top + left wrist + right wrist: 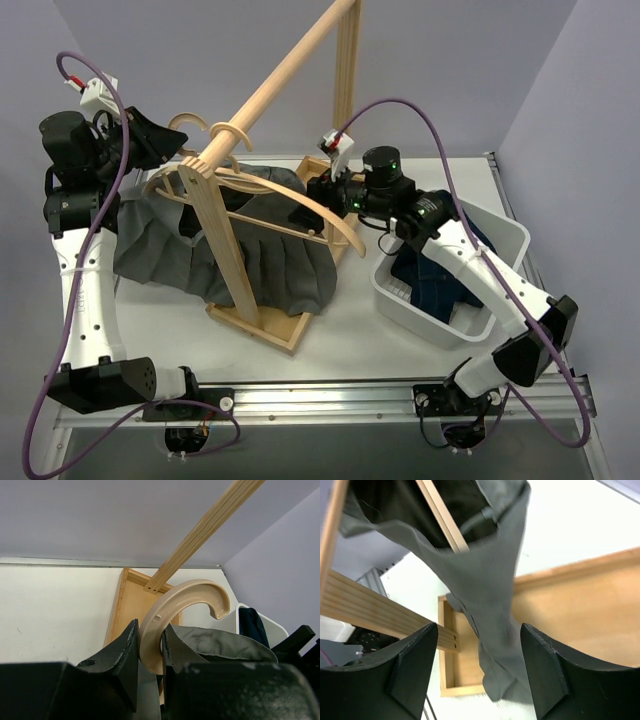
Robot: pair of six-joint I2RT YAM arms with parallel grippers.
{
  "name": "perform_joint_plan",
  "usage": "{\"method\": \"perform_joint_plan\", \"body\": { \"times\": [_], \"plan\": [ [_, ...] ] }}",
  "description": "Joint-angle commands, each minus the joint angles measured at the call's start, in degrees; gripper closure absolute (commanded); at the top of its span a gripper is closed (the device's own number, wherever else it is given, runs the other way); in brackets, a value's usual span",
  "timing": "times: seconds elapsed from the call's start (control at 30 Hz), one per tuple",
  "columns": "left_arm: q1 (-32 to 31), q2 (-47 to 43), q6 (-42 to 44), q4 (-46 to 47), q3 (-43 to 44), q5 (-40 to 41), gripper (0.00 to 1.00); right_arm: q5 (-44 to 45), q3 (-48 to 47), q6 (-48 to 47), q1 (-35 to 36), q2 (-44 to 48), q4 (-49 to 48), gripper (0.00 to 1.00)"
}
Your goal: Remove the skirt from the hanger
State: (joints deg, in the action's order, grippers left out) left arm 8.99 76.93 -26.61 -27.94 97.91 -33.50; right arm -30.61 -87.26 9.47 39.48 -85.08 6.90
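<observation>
A grey skirt (270, 265) hangs from a pale wooden hanger (335, 222) at the rack, its cloth sagging onto the table and the rack's base. My left gripper (172, 150) is at the hanger's upper left. In the left wrist view it (150, 642) is shut on the curved hook of the hanger (185, 597). My right gripper (305, 200) is at the skirt's right end, just under the hanger's arm. In the right wrist view it (480, 625) stands open, and a fold of the skirt (490, 595) hangs loose between the fingers without touching them.
The wooden rack has a tray base (270, 325), an upright post (225, 240) and a slanting rod (280, 80) overhead. A white bin (500, 235) with dark blue clothes stands at the right, under my right arm.
</observation>
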Motion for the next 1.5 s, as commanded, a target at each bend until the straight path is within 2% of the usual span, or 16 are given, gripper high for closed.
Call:
{"method": "perform_joint_plan", "body": {
  "times": [0.0, 0.3, 0.43, 0.47, 0.5, 0.57, 0.6, 0.67, 0.7, 0.73, 0.97, 1.1, 1.27, 1.4, 1.47],
  "plan": [
    [0.15, -2.48, -1.51, 5.27, 2.20, -0.78, 0.98, 5.74, 5.06, -0.51, 0.33, 3.42, -0.21, 0.37],
    [0.15, -2.74, -2.13, 5.09, 3.08, -1.84, 0.98, 7.50, 14.05, 2.39, 0.33, 5.71, -6.37, 0.39],
    [0.15, -2.92, -2.13, 4.83, 3.34, -1.84, 0.98, 7.32, 14.05, 3.79, 0.42, 4.05, -9.79, 0.47],
    [0.15, -3.01, -2.22, 4.83, 3.34, -1.92, 0.98, 6.54, 13.79, 4.06, 0.42, 3.78, -10.41, 0.51],
    [0.15, -2.92, -2.22, 4.83, 3.43, -1.92, 0.98, 6.18, 13.61, 4.41, 0.42, 3.43, -10.59, 0.60],
    [0.15, -2.92, -2.04, 4.57, 3.60, -1.84, 0.98, 5.65, 13.79, 4.59, 0.77, 2.99, -10.94, 0.68],
    [0.23, -2.83, -1.95, 4.48, 3.61, -1.58, 0.98, 5.65, 14.05, 4.85, 0.94, 2.99, -11.11, 0.77],
    [0.23, -2.83, -1.95, 4.48, 3.69, -1.31, 0.98, 5.65, 15.19, 4.94, 1.21, 3.16, -11.38, 0.86],
    [0.23, -2.83, -2.13, 4.56, 3.69, -1.13, 0.98, 6.17, 15.54, 5.03, 1.30, 3.16, -11.12, 0.97],
    [0.23, -2.92, -2.30, 4.91, 3.69, -0.96, 0.98, 6.79, 15.63, 4.77, 1.73, 3.25, -10.07, 0.99],
    [0.23, -2.92, -3.54, 6.23, 4.49, 0.36, 0.98, 13.28, 19.58, 4.58, 3.14, 6.32, -7.77, 1.00],
    [0.23, -4.85, -3.62, 7.64, 1.51, 2.56, 0.98, 18.30, 21.61, 5.99, 3.14, 9.31, -7.43, 1.00],
    [0.23, -8.81, -7.39, 13.62, -4.04, 3.44, 0.98, 25.76, 21.61, 7.66, 3.05, 12.39, -3.12, 1.00],
    [0.32, -9.51, -10.47, 16.34, -5.71, 3.79, 0.98, 28.76, 22.84, 8.89, 2.97, 13.89, -2.41, 1.00],
    [0.59, -9.78, -14.94, 20.28, -7.90, 2.92, 0.98, 28.68, 23.54, 9.33, 2.88, 13.62, -2.50, 1.00]
  ]
}}
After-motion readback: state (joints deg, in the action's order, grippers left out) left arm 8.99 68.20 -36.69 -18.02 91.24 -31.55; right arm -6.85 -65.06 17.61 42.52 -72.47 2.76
